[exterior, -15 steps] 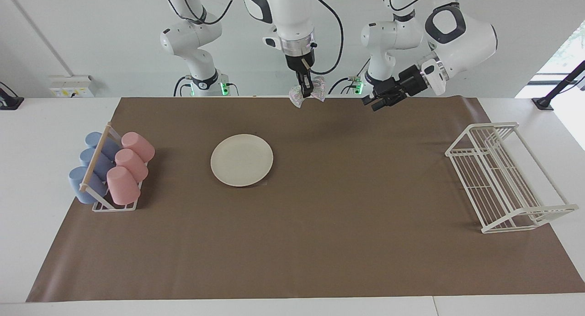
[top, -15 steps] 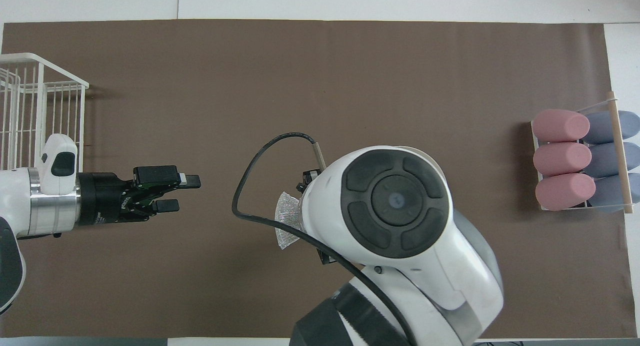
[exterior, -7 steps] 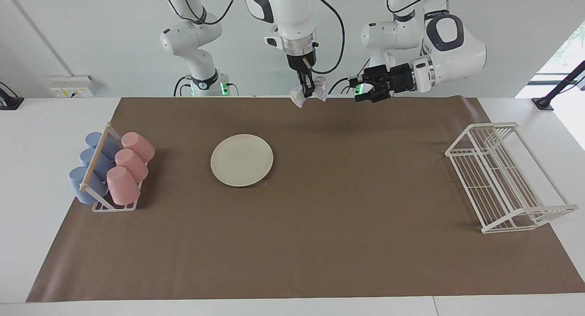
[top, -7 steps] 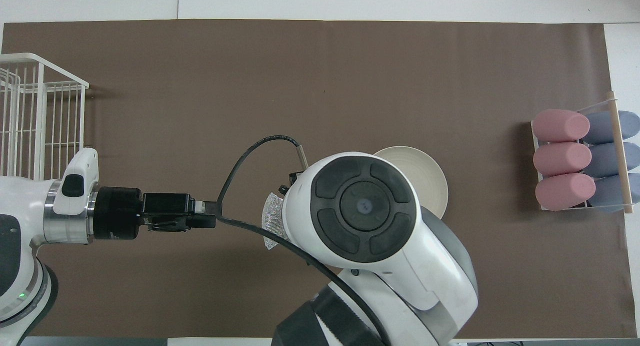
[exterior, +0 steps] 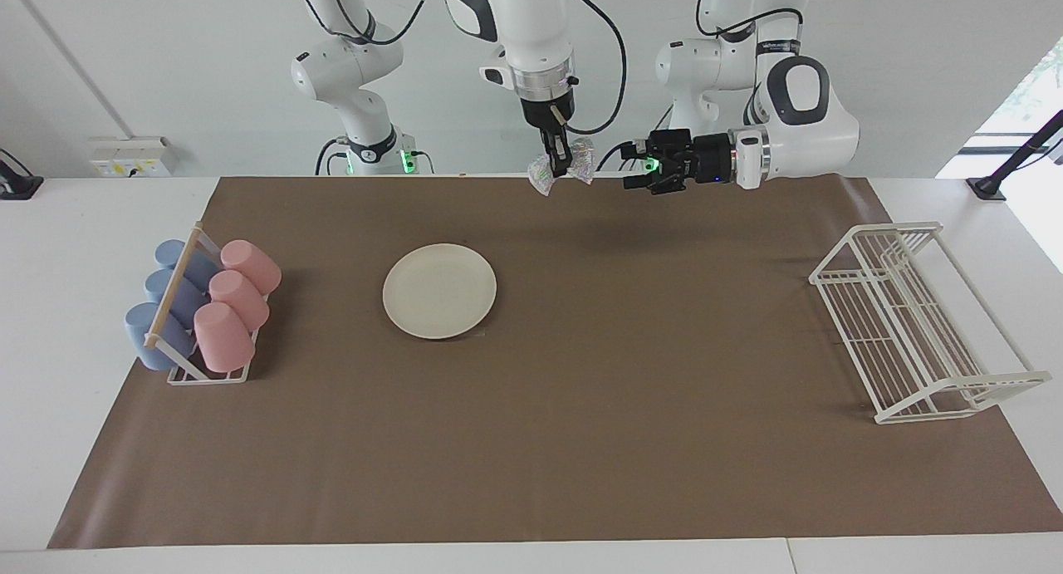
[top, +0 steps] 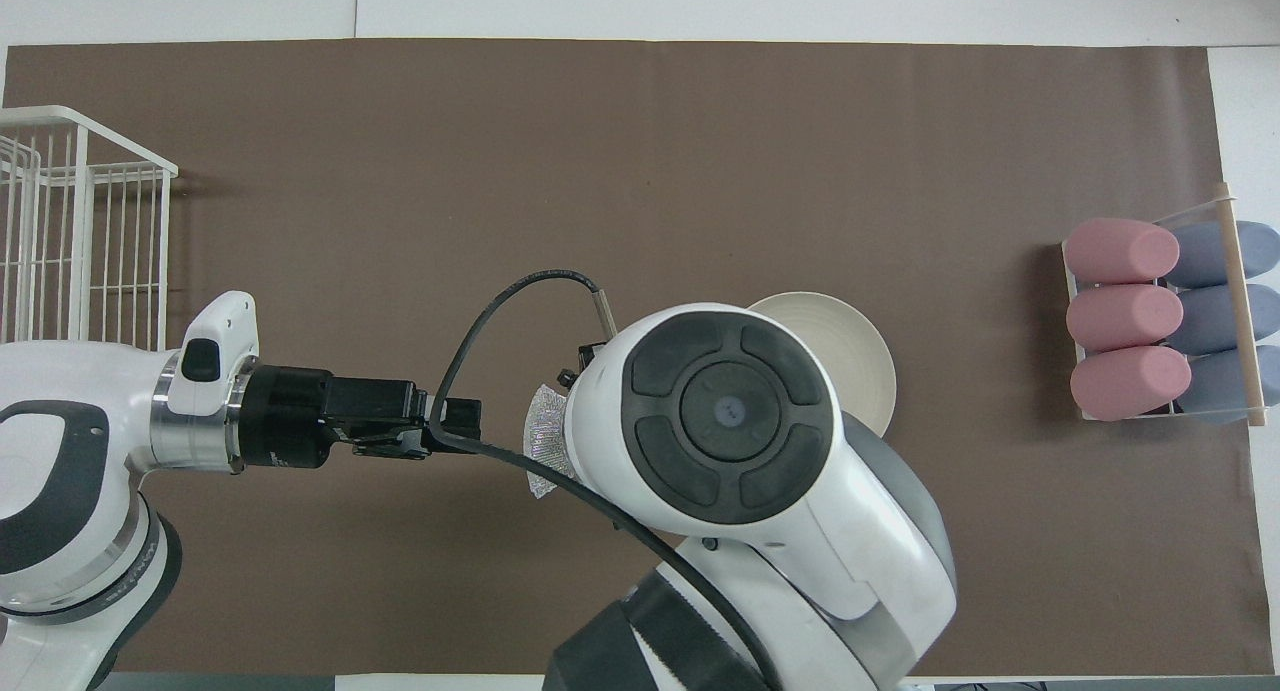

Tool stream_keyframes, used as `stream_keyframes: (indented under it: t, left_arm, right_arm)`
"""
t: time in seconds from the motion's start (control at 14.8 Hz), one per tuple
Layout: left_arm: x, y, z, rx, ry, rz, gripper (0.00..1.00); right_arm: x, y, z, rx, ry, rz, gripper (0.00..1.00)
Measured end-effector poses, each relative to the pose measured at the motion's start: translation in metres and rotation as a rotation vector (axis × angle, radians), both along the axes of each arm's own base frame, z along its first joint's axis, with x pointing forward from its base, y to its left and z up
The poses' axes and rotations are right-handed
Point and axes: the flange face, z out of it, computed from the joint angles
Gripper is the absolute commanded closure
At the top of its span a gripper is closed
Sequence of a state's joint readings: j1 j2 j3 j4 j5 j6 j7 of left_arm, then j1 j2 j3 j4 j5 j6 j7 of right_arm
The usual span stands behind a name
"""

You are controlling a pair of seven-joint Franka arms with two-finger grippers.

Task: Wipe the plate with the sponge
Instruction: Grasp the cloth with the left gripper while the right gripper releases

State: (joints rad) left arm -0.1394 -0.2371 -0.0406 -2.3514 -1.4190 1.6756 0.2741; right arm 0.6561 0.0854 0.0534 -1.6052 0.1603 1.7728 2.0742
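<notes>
A: Brown mat (exterior: 581, 375) carried the plate (exterior: 439, 290) flat toward the right arm's end, near the cup rack (exterior: 199, 308). The right gripper (exterior: 558, 153) pinched the sponge (exterior: 563, 165) aloft.

B: Best hand the sponge over to the left gripper. The left gripper (exterior: 635, 165), spread empty, had swung level toward the sponge.

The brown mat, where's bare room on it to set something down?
Widest bare stretch: the mat between the plate and the wire rack, plus the whole strip along the edge farthest from the robots. Crowded: the right arm's end, where the cup rack stands beside the plate.
</notes>
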Motion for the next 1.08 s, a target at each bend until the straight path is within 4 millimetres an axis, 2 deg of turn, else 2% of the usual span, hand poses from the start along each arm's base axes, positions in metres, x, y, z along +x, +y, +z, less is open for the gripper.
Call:
stream_keyframes:
  t: [0.41,0.54,0.61,0.68,0.74,0.81,1.08]
  left_arm:
    - [-0.011,-0.039,0.005,0.009,0.083,-0.023,0.02]
    - [-0.01,-0.041,0.005,0.017,0.084,-0.007,0.13]
    - [-0.009,-0.04,0.004,0.02,0.085,0.002,0.31]
    - [-0.008,-0.04,0.005,0.021,0.086,0.005,0.59]
    - [-0.008,-0.039,0.005,0.023,0.096,0.008,0.92]
    - [-0.008,-0.04,0.005,0.027,0.118,0.013,1.0]
    - [-0.012,-0.053,0.012,0.048,0.168,0.016,1.0]
  right_arm:
    - [0.0,0.0,0.0,0.0,0.0,0.0,1.0]
    - [0.0,0.0,0.0,0.0,0.0,0.0,1.0]
    - [0.0,0.0,-0.001,-0.001,0.001,0.0,1.0]
    - [0.0,0.0,-0.001,-0.001,0.001,0.0,1.0]
    - [0.0,0.0,-0.001,-0.001,0.001,0.0,1.0]
    - [0.0,0.0,-0.001,-0.001,0.001,0.0,1.0]
    - [0.0,0.0,-0.002,-0.004,0.004,0.0,1.0]
